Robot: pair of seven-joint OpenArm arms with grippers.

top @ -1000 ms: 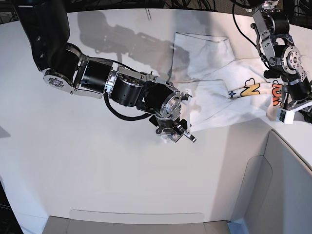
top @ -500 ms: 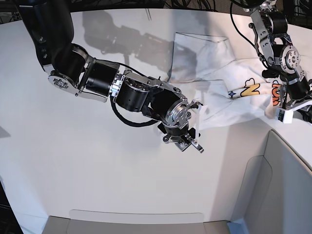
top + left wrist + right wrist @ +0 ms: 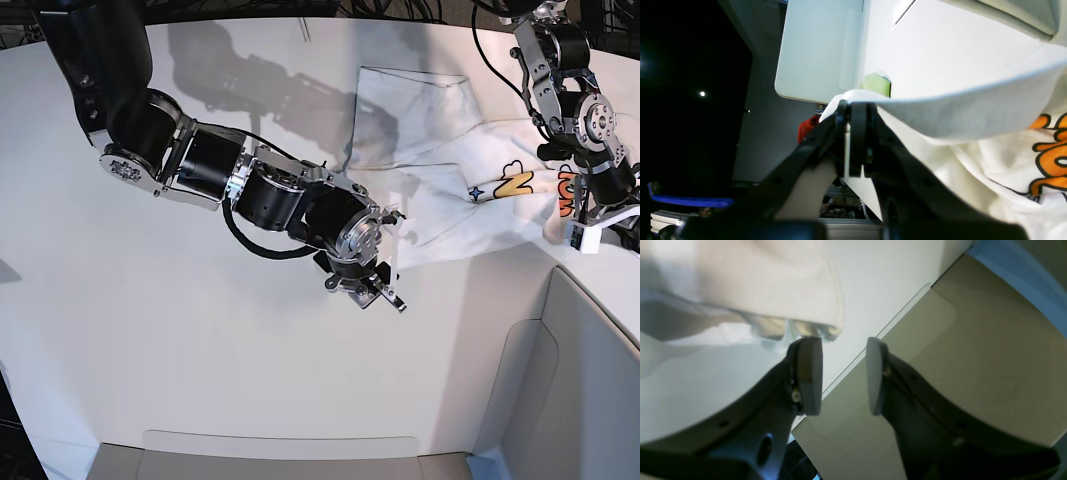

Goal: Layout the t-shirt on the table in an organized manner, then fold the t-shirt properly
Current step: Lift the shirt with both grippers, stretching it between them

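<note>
Between the pressed-together fingers (image 3: 858, 140) of the left gripper (image 3: 853, 110) a folded white edge of the t-shirt (image 3: 450, 180) is pinched, and the cloth runs taut away from them with orange print showing below. Across the table (image 3: 200, 380) the right gripper (image 3: 385, 285) has its pads (image 3: 808, 373) standing apart with nothing between them — a limp hem hangs just beyond one pad, whether touching it I cannot tell.

From there outward, the shirt lies bunched on the far side of the table, partly spread, with a plain panel lying flat toward the back and the printed part pulled toward the left arm. Its long axis seems to run from the right gripper across to the left gripper, though the crumpling makes collar and hem hard to tell apart.

I judge it light, soft and floppy — it will sag and crease wherever unsupported, and slide easily on the smooth top. Hems, seams and corners look the best holds, one in each gripper, so it can be drawn flat.
</note>
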